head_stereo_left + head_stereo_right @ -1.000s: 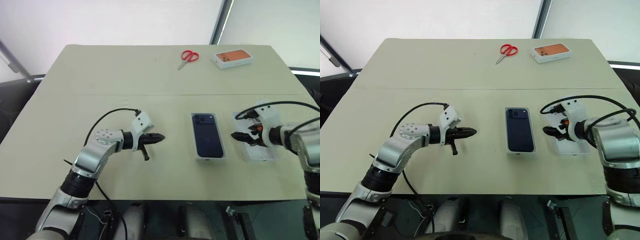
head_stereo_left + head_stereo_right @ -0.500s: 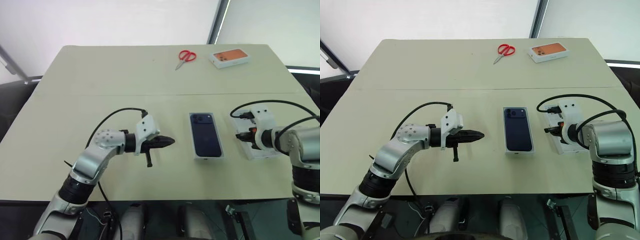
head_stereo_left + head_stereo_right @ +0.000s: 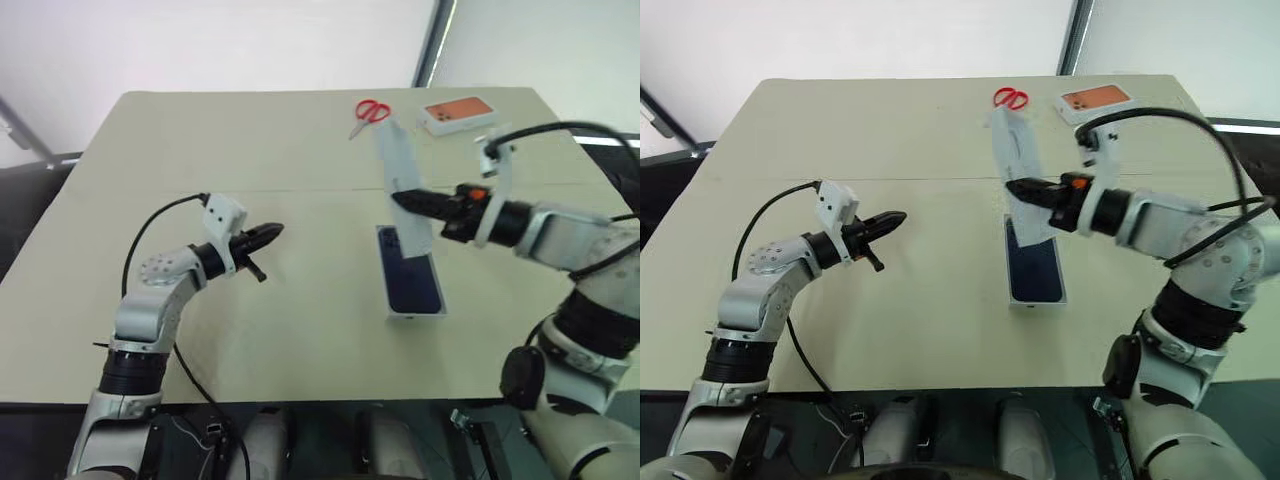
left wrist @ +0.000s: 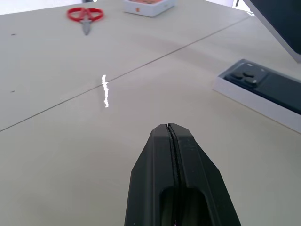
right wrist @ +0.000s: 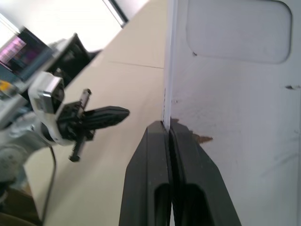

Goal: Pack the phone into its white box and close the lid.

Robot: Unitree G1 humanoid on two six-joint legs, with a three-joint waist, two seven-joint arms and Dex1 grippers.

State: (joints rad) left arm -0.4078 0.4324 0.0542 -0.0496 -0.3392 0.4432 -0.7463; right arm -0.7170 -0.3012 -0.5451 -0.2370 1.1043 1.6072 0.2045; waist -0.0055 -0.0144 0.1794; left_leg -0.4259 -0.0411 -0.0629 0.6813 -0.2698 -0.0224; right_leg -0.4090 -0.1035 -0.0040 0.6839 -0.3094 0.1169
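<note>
R arm reached across table (image 3: pixel 150 330), gripper (image 3: pixel 402 200) level, pointed toward robot's left, fingers pinched on edge of white box lid, inside w/ rounded recess, held tilted above phone (image 3: pixel 410 280). L gripper (image 3: pixel 272 232) raised, fingers closed, nothing held. Phone seen camera-up in box (image 3: pixel 416 315), mid-table.

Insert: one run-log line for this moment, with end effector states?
right end effector: shut on white box lid, held above table | phone: lying in white box, no lid | left end effector: shut, empty
</note>
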